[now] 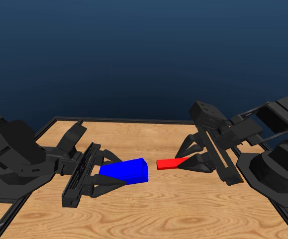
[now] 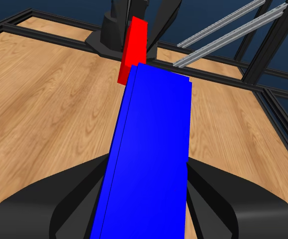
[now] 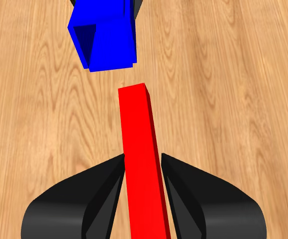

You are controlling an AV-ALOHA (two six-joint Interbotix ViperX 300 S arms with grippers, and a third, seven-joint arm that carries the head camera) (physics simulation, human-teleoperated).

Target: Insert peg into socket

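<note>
Your wooden table [image 1: 148,214] filled the foreground, both arms raised over it. Your left gripper [image 1: 105,178] had its jaws clamped on the socket [image 1: 125,171], held just above the boards with its open end turned toward the peg [image 1: 169,163]. Your right gripper [image 1: 192,162] was pinched around that peg's rear, its free tip just short of the socket's mouth, not yet touching and a bit off-line.

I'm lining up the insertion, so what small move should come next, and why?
Probably shift the right pincer slightly sideways to centre the peg on the socket opening before closing in: a gap separates them, and the right wrist view shows the tip offset from the hollow end.
</note>
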